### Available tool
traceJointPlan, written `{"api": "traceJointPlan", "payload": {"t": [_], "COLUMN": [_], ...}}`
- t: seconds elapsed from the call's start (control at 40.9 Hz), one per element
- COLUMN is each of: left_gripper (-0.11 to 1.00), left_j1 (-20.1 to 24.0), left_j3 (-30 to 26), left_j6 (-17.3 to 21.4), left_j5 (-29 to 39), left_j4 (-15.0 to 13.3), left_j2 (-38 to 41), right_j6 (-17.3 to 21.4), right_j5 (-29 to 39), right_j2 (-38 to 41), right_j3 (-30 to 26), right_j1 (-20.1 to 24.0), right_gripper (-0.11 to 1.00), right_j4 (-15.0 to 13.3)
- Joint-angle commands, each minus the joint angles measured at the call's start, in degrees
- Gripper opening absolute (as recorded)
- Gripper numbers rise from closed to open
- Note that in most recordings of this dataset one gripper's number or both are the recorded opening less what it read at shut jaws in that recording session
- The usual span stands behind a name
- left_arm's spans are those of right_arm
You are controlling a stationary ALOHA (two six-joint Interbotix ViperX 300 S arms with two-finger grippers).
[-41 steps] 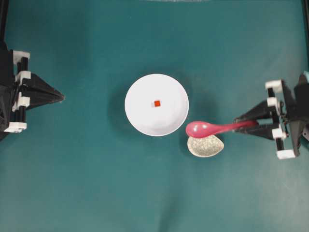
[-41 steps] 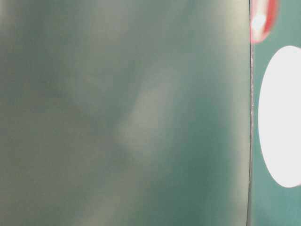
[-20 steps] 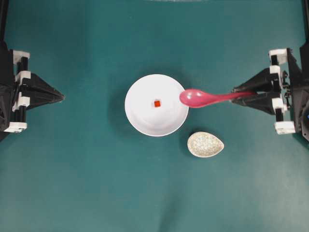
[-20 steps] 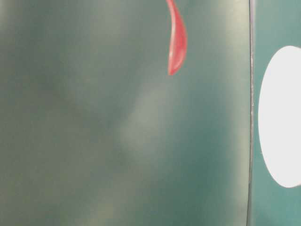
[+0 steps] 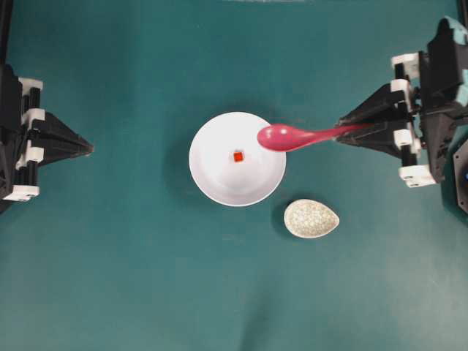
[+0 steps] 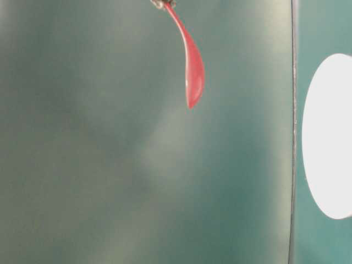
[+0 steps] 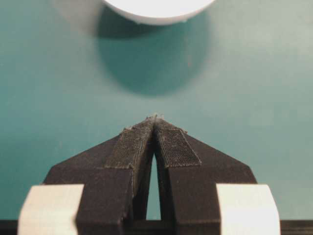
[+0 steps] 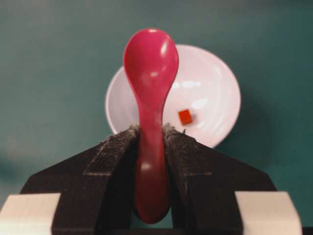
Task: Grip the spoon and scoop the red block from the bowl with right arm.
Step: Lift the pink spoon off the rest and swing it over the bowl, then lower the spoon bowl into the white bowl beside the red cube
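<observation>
The white bowl sits mid-table with the tiny red block near its centre. My right gripper is shut on the handle of the pink-red spoon, held in the air with its scoop over the bowl's right rim. In the right wrist view the spoon runs between the jaws of the gripper, with the bowl and the block beyond. The spoon also shows in the table-level view. My left gripper is shut and empty at the far left; in its wrist view the bowl's rim lies ahead.
A speckled beige teardrop dish lies to the lower right of the bowl. The table is teal all round. The table-level view is mostly blurred, with a white bowl shape at its right edge.
My right gripper has lifted the spoon off the speckled dish and carried it up and leftward, so its scoop now hangs over the bowl's right rim. The left arm has not moved.
</observation>
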Motion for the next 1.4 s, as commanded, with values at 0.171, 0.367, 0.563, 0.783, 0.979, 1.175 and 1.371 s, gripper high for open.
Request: {"api": "traceJointPlan", "payload": {"t": [0.171, 0.367, 0.563, 0.783, 0.979, 1.175, 1.371], "left_gripper": [-0.01, -0.01, -0.01, -0.01, -0.01, -0.01, -0.01], "left_j1": [0.18, 0.18, 0.18, 0.18, 0.18, 0.26, 0.18], "left_j3": [-1.67, -1.67, -1.67, -1.76, -1.76, -1.76, -1.76], "left_j6": [0.09, 0.0, 0.09, 1.93, 3.96, 4.22, 4.22], "left_j5": [0.18, -1.14, -2.46, -2.64, -2.64, -2.64, -2.64], "left_j4": [0.18, 0.18, 0.18, 0.18, 0.18, 0.18, 0.18], "left_j2": [0.09, -0.18, -0.97, -1.76, -1.85, -1.85, -1.85], "right_j6": [0.0, 0.18, 0.09, 0.26, 0.62, 1.58, 4.48], "right_j5": [5.1, 9.67, 14.24, 19.95, 24.17, 27.6, 31.82], "right_j2": [4.39, 7.38, 9.76, 12.74, 16.17, 20.13, 24.43], "right_j3": [-6.86, -10.02, -12.57, -14.94, -17.84, -21.27, -25.4], "right_j1": [-1.58, -3.96, -5.89, -6.59, -6.59, -6.59, -6.59], "right_gripper": [0.24, 0.24, 0.24, 0.24, 0.24, 0.24, 0.24], "right_j4": [-0.7, -0.7, -0.7, -2.81, -4.31, -7.21, -12.57]}}
